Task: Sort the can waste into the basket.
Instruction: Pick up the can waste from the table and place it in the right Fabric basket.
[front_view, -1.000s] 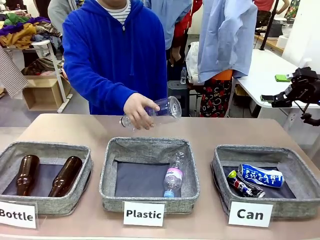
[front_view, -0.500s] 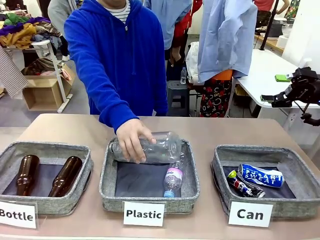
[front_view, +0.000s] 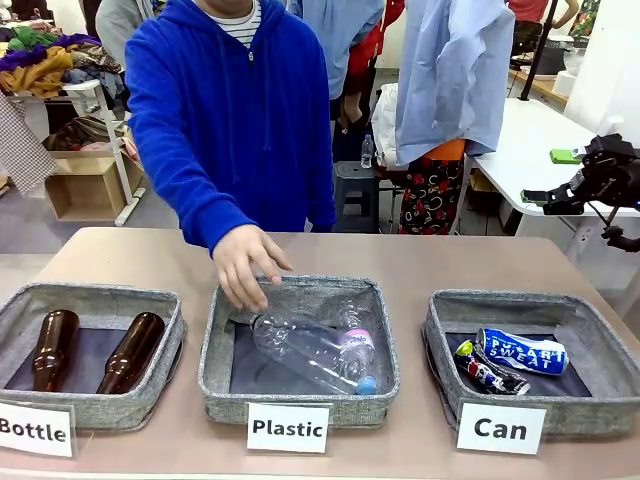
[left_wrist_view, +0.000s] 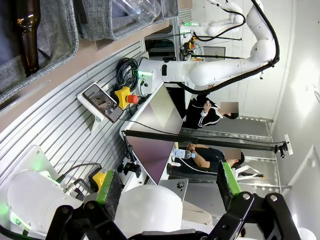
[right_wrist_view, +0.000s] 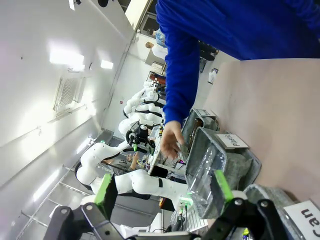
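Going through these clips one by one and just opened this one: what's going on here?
A person's hand hovers open over the back left corner of the "Plastic" basket, where two clear plastic bottles lie. Both cans, the blue can and the crushed can, already lie in the "Can" basket. Two brown glass bottles lie in the "Bottle" basket. The left gripper and right gripper are off the table, jaws open and empty.

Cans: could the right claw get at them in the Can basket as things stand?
Probably yes. Both cans lie uncovered in the Can basket with nothing above them. The person's hand is over at the Plastic basket. The right claw is open and empty.
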